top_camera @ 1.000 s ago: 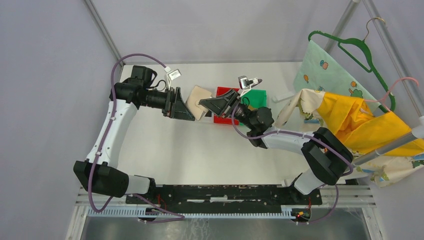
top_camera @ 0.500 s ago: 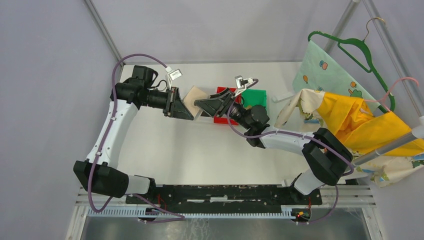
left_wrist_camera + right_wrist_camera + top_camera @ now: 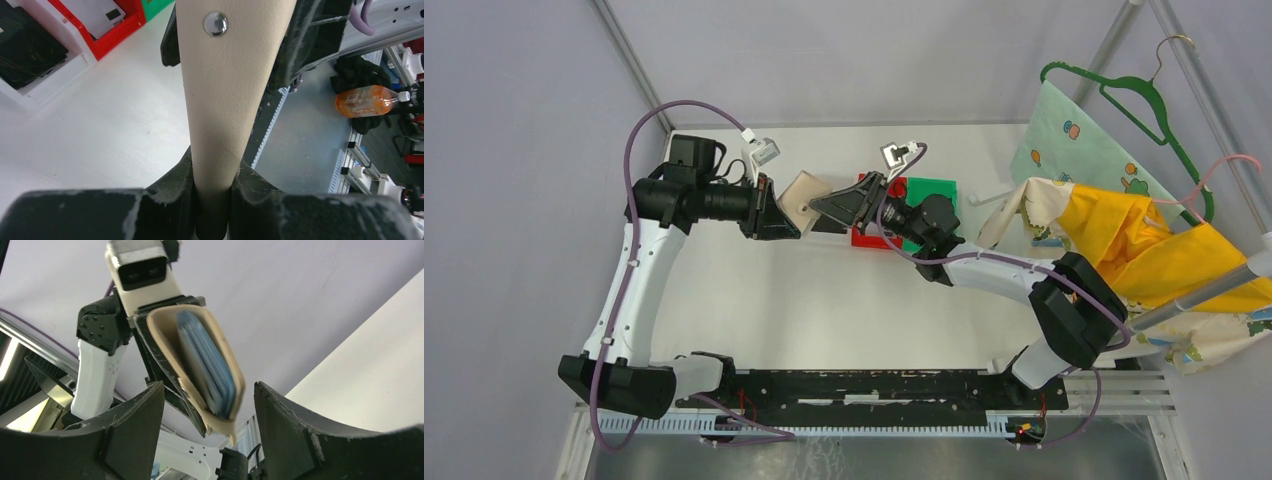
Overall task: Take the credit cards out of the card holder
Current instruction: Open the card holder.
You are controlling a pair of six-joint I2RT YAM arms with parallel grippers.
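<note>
The left gripper is pinched nearly closed on the tan holder, lifted beside the red bin. The holder's gaping mouth, with blurred blue-grey layers inside, faces the right gripper. That gripper's fingers are spread wide and touch nothing.

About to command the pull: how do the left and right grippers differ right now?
The left gripper is shut on the holder, clamping one end; the right gripper is open and holds nothing. The left presses the holder's two faces; the right's jaws stand apart, either side of its open end, apparently not touching it. Both are black and face each other across the holder, raised off the table.
</note>
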